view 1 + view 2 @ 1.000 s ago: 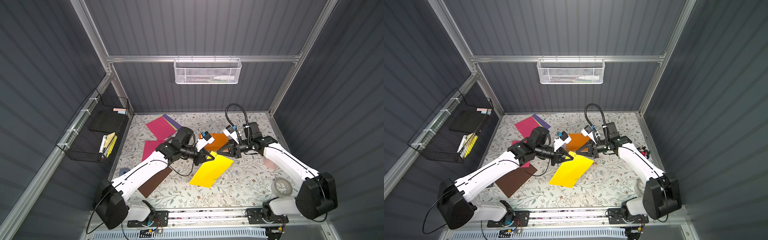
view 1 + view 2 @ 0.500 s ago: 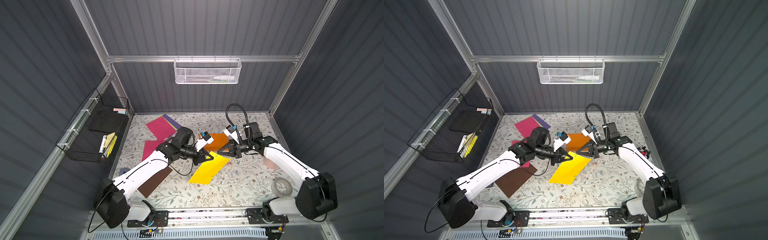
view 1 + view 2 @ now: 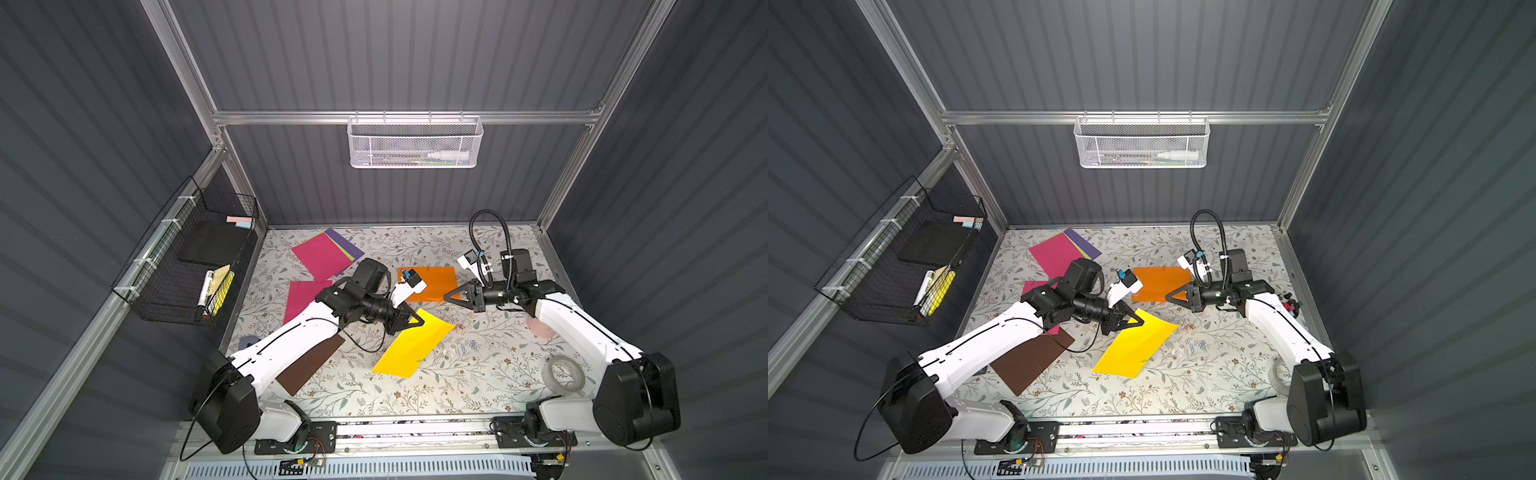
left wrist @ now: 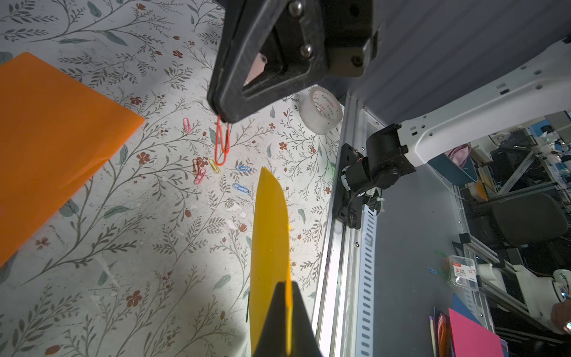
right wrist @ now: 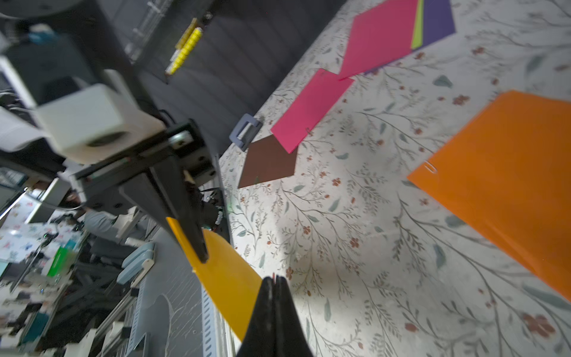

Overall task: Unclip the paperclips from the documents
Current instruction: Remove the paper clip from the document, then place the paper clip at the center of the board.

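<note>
Left end effector is clamping the lifted corner of the yellow document, jaws closed on it; right end effector is pinching a red paperclip, hanging just off that sheet's edge and free of it. Since a second ago the two are sitting slightly farther apart.
</note>
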Controlling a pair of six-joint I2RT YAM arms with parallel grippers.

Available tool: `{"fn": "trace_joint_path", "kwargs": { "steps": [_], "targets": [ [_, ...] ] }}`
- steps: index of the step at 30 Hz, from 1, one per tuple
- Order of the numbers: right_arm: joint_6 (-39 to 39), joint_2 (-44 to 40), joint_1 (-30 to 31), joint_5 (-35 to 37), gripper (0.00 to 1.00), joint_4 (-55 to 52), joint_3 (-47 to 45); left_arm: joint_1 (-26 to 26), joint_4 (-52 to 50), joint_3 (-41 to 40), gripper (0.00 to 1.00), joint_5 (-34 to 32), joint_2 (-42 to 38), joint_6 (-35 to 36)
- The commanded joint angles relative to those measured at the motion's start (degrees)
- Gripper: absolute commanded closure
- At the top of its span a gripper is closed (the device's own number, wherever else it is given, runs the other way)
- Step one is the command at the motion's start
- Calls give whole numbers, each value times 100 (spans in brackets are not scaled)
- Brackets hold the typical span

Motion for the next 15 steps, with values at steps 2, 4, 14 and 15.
{"fn": "trace_joint_path", "kwargs": {
  "steps": [2, 4, 14, 15],
  "targets": [
    [1224, -120, -31, 1654, 100, 95, -852, 124, 146, 160, 100, -311, -275, -148],
    [1464, -192, -29, 1956, 100, 151, -1176, 204, 311, 127, 100, -296, -424, -251],
    [1492, 219, -23, 2938, 93, -296, -1180, 527, 771, 22, 100, 41, -772, -293],
    [1422, 259, -16, 2941, 87, -331, -1135, 545, 838, 16, 100, 53, -820, -324]
  ]
}}
